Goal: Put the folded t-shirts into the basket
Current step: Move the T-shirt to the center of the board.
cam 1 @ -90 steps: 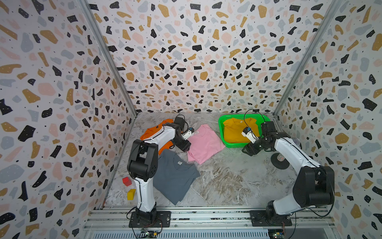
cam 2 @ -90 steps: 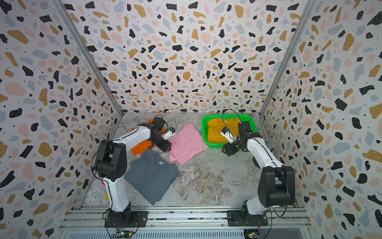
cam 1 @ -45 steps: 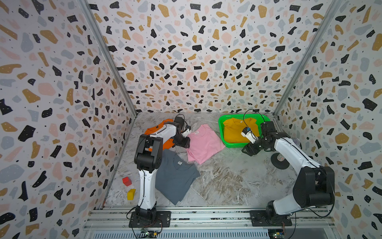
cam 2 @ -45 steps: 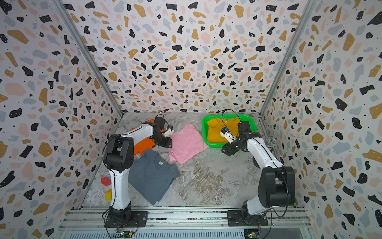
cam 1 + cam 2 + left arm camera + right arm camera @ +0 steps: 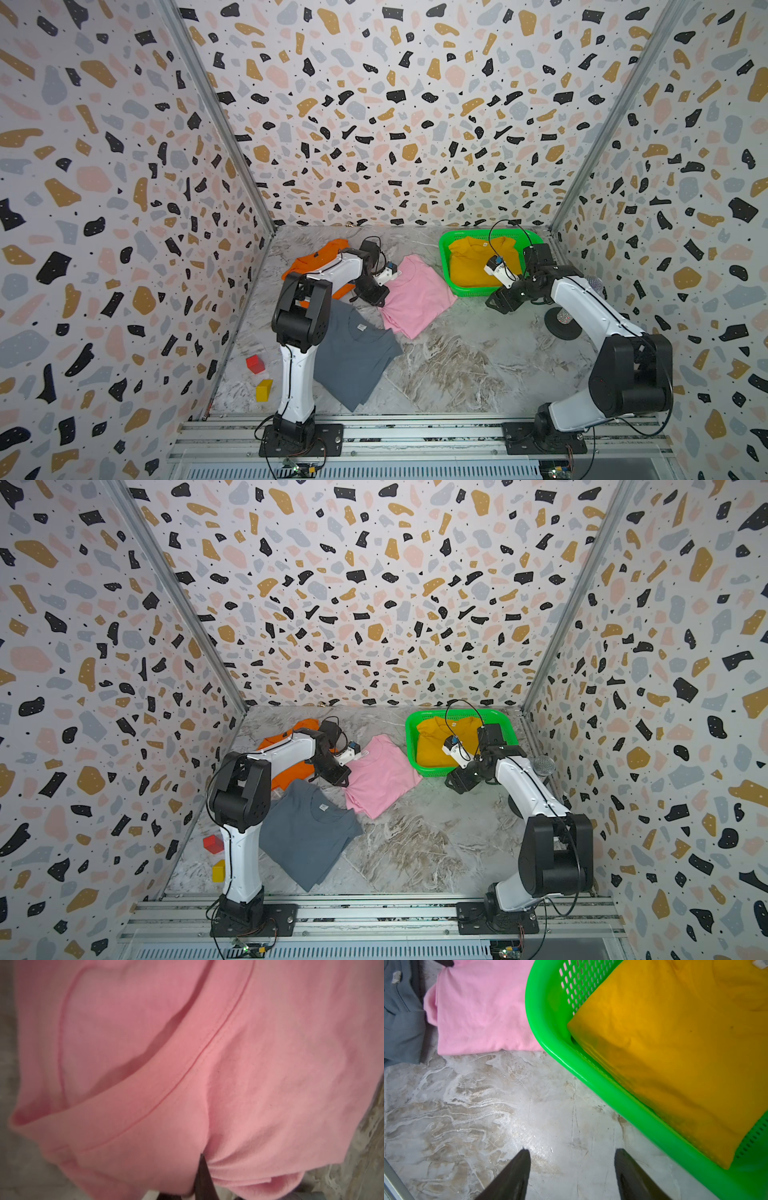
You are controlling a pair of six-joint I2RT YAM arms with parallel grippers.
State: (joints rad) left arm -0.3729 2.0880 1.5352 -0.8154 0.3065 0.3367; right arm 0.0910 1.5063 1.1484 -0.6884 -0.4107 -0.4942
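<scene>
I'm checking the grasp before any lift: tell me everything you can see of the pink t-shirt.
The pink t-shirt is soft, plain knit cloth folded into a rough rectangle, lying flat and askew on the marbled tabletop between the grey t-shirt and the green basket. The left wrist view shows a stitched hem and loose fold layers. The left gripper is shut on its edge, puckering the cloth there. One corner reaches the basket's wall.

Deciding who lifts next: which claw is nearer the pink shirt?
Left. The left claw is shut on the pink shirt at its edge. The right claw hangs open over bare table beside the basket, apart from that shirt.
</scene>
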